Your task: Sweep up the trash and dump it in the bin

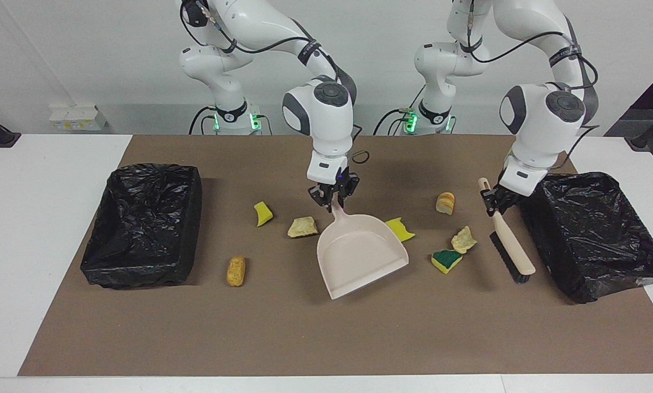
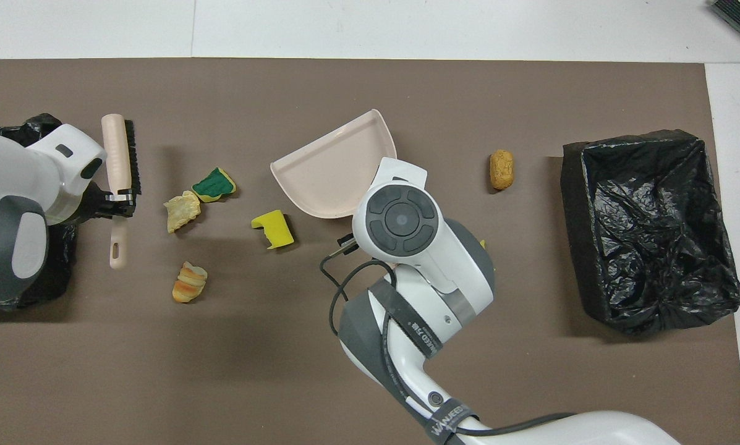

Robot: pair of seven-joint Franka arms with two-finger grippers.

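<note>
My right gripper [image 1: 334,198] is shut on the handle of the beige dustpan [image 1: 361,254], whose mouth is turned toward the left arm's end of the table. My left gripper [image 1: 495,201] is shut on the handle of the beige brush [image 1: 514,251], head down beside a black bin [image 1: 593,229]. Between brush and pan lie trash pieces: a green-topped sponge [image 1: 446,260], a beige chunk [image 1: 463,239], a bread roll [image 1: 445,203] and a yellow sponge [image 1: 402,229] at the pan's edge. Toward the right arm's end lie a beige chunk [image 1: 303,227], a yellow bit [image 1: 262,213] and a golden roll [image 1: 236,271].
A second black-lined bin [image 1: 141,224] stands at the right arm's end of the brown mat [image 1: 326,338]. In the overhead view my right wrist [image 2: 400,219] covers its gripper, the pan's handle and the trash near it.
</note>
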